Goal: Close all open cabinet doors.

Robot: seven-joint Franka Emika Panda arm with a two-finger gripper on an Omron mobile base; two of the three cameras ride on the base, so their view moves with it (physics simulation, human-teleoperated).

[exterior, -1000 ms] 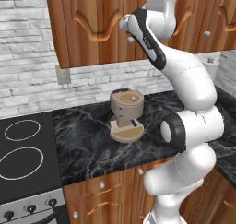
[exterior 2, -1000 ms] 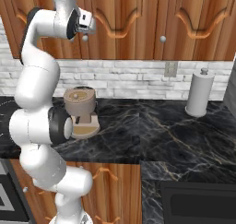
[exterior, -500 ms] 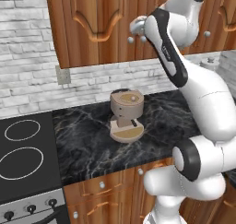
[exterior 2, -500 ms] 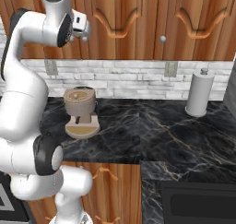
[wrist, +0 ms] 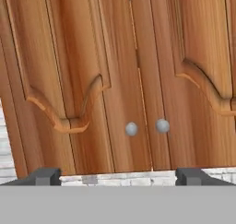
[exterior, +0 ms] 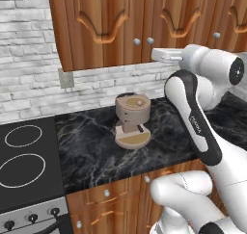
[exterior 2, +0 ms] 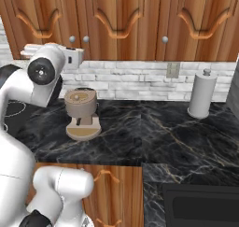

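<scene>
Cabinet doors: shut flush, knobs paired at seam | gripper: fingers apart, empty, facing seam to check | coffee machine: middle of the counter.

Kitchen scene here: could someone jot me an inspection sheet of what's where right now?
Surface: black marble counter, stovetop at its left end.
Job's things: cabinet doors above the counter look shut in all views, their round knobs side by side.
Clutter: coffee machine; paper towel roll.
Gripper: gripper open, holding nothing, fingertips facing the doors.
Cables: nothing seen.
Surroundings: white brick wall with an outlet; lower cabinets.
</scene>
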